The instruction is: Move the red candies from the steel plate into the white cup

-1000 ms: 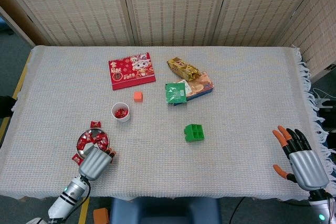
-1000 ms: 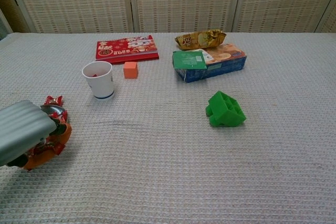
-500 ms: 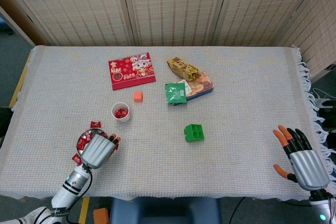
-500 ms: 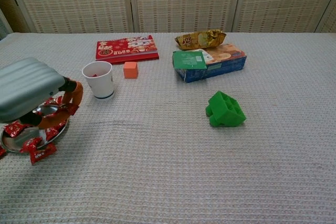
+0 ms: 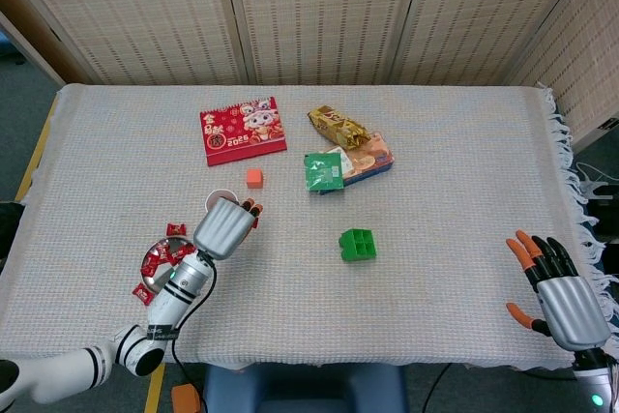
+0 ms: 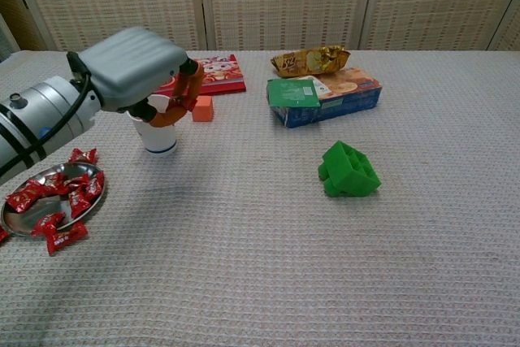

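Chest view: left hand (image 6: 136, 67) over the white cup (image 6: 157, 131).

Its fingers (image 6: 188, 95) curl down above the cup's mouth, and whether they hold a candy I cannot tell. From the head view the same hand (image 5: 224, 226) covers most of the cup (image 5: 219, 196). Red candies (image 6: 58, 201) lie on the steel plate (image 6: 24, 221) to the left of the cup, with a few loose ones on the cloth beside its rim. The right hand (image 5: 561, 295) hovers over the table's near right edge, fingers spread, holding nothing. An orange cube (image 6: 201, 108), a red calendar (image 6: 213, 73), snack packets (image 6: 323, 91) and a green block (image 6: 349, 170) lie further off.
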Action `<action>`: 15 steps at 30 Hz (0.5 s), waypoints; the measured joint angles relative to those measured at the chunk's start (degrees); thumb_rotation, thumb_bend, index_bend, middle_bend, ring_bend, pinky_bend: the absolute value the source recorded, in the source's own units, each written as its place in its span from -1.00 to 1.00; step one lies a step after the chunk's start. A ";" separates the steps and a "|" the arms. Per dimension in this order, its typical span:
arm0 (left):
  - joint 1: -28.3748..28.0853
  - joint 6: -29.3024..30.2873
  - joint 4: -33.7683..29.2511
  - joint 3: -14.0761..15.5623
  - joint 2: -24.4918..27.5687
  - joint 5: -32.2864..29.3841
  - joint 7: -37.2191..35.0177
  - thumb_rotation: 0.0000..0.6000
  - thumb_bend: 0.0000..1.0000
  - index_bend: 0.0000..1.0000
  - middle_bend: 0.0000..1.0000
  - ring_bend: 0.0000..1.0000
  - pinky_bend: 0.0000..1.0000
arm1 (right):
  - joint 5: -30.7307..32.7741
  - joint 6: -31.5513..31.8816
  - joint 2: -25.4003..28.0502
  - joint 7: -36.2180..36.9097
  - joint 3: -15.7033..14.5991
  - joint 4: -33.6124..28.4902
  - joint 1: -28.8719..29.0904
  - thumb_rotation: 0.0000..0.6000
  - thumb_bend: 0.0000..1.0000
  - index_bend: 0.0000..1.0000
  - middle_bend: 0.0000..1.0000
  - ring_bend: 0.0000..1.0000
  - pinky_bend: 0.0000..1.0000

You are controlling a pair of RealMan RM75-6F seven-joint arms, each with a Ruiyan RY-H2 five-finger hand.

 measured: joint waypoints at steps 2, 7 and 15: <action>-1.10 -0.68 3.21 -0.52 -1.07 -1.02 0.18 1.00 -0.15 0.22 0.25 0.58 1.00 | 0.12 0.09 0.06 0.09 0.04 0.04 -0.08 1.00 -0.75 -1.00 -1.00 -1.00 -1.00; -3.06 -1.75 9.46 -1.26 -2.79 -3.37 -0.44 1.00 -0.15 0.21 0.24 0.58 1.00 | 0.46 0.17 0.10 -0.01 0.17 0.08 -0.18 1.00 -0.75 -1.00 -1.00 -1.00 -1.00; -4.07 -3.04 12.10 -0.46 -2.58 -5.96 -1.35 1.00 -0.16 0.02 0.06 0.58 1.00 | 1.02 -0.32 -0.19 -0.68 0.48 -0.06 0.04 1.00 -0.75 -1.00 -1.00 -1.00 -1.00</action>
